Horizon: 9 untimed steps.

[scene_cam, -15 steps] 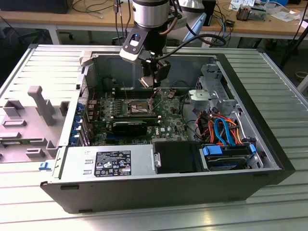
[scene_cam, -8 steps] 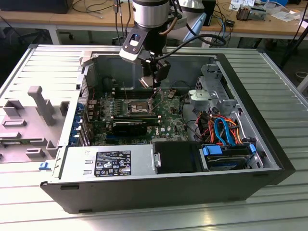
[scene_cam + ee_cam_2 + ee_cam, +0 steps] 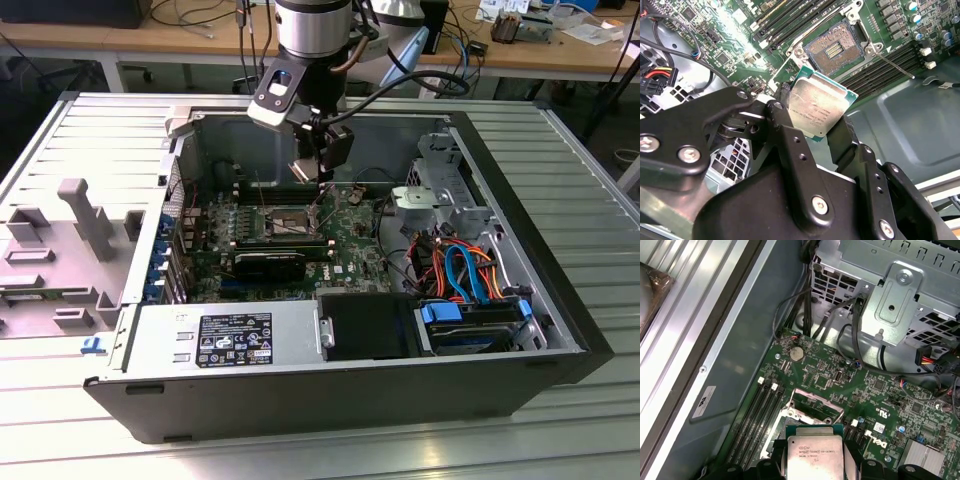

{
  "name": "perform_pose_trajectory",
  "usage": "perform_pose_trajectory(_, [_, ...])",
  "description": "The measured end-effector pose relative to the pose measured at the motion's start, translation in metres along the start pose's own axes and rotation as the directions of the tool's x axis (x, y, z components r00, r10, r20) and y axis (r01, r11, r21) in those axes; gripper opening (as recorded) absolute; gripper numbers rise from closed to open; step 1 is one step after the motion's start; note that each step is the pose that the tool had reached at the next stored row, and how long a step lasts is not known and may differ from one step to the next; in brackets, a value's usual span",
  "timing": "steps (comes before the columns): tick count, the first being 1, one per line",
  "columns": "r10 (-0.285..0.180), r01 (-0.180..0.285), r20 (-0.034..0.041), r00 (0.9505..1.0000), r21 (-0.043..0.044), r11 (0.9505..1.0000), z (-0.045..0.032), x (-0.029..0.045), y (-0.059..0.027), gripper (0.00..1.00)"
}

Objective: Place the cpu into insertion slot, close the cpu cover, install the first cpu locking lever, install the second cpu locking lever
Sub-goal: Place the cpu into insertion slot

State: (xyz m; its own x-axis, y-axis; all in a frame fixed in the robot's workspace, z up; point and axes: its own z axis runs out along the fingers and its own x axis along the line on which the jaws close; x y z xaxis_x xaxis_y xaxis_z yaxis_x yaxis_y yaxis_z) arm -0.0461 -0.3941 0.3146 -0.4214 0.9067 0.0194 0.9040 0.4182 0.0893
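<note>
My gripper hangs inside the open computer case, shut on the cpu, a small square chip with a silver-grey top. In the second wrist view the black fingers clamp the cpu by two opposite edges, well above the green motherboard. The insertion slot lies uncovered there, dark centre inside a silver rim, and a thin lever sticks out beside it. In the first wrist view the cpu hides part of the slot, and the cpu cover stands open beyond it. From outside, the slot is below the gripper.
Long black memory slots flank the socket. A metal drive cage and coloured cables fill the case toward the exterior view's right. The power supply sits along the near wall. A grey moulded tray lies outside the case.
</note>
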Motion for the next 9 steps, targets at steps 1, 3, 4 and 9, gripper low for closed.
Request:
perform_pose_trajectory(1, [0.001, -0.001, 0.0001, 1.0, 0.0, 1.0, 0.0, 0.0, 0.0, 0.54])
perform_pose_trajectory(3, [0.003, -0.003, 0.0003, 1.0, -0.0001, 1.0, 0.0, 0.0, 0.0, 0.54])
perform_pose_trajectory(4, [0.004, -0.004, 0.0004, 1.0, -0.0001, 1.0, 0.0, 0.0, 0.0, 0.54])
perform_pose_trajectory(9, [0.008, -0.008, 0.0008, 1.0, -0.0001, 1.0, 0.0, 0.0, 0.0, 0.54])
